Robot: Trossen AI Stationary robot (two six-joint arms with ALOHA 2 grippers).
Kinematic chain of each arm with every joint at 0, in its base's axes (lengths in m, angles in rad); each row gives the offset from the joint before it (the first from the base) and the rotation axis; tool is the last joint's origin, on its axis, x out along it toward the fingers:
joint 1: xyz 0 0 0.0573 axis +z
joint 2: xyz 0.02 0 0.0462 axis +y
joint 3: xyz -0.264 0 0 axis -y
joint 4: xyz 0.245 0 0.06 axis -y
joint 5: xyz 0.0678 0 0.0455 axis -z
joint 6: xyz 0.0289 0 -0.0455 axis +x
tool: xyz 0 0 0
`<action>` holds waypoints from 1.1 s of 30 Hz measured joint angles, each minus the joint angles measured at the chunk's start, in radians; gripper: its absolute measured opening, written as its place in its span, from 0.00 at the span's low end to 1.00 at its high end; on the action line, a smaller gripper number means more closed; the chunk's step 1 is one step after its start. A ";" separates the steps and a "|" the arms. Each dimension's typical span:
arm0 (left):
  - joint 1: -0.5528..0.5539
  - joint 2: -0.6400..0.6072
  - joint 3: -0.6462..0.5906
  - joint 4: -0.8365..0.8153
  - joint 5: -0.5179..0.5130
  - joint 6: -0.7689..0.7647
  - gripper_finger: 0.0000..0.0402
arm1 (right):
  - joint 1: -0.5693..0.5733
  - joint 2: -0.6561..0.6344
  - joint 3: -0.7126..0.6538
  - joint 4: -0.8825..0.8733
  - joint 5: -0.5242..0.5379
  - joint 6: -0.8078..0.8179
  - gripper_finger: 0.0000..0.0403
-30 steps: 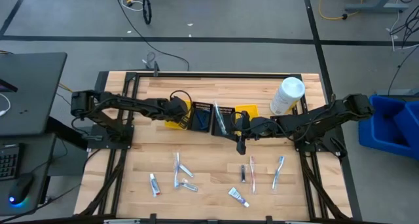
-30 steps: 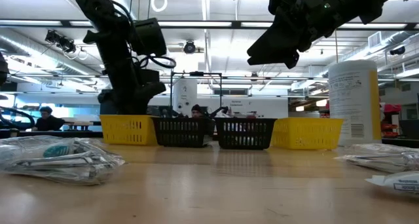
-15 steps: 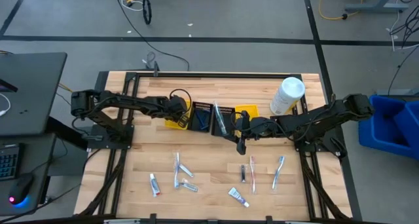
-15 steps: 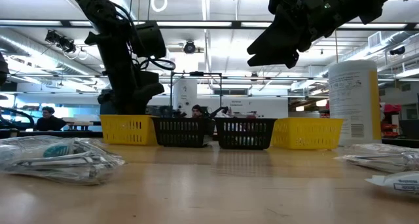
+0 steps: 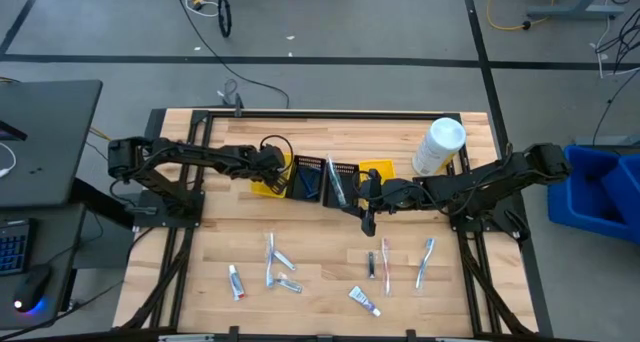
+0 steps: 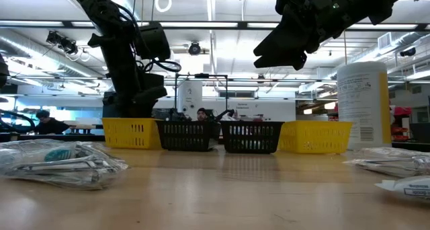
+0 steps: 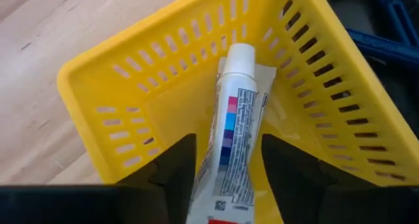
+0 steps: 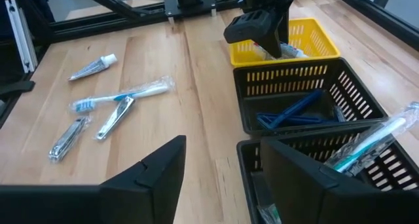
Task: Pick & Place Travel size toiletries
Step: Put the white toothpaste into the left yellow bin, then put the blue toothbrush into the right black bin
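Left claw (image 7: 221, 168), jaws now parted over yellow basket (image 7: 131, 93): toothpaste tube (image 7: 232, 135) being released. Right claw (image 8: 216, 168) being held apart, empty.

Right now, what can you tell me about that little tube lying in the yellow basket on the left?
The toothpaste tube is small and white, with a round white cap and a column of pink, blue and purple squares beside fine print. It lies tilted inside the left yellow basket, a slotted plastic one, cap against the basket's wall. The left gripper hangs open just above it, a finger on either side, not gripping it.
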 joint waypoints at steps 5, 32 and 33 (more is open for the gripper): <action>-0.011 -0.046 0.000 -0.025 0.065 -0.074 0.50 | 0.000 0.000 0.000 -0.001 0.000 0.026 0.49; -0.693 -0.240 0.000 0.115 0.052 0.123 0.47 | 0.000 0.000 0.001 0.002 0.000 0.034 0.49; -0.707 -0.240 0.000 0.137 0.058 0.145 0.47 | 0.000 0.000 0.001 0.002 0.000 0.034 0.49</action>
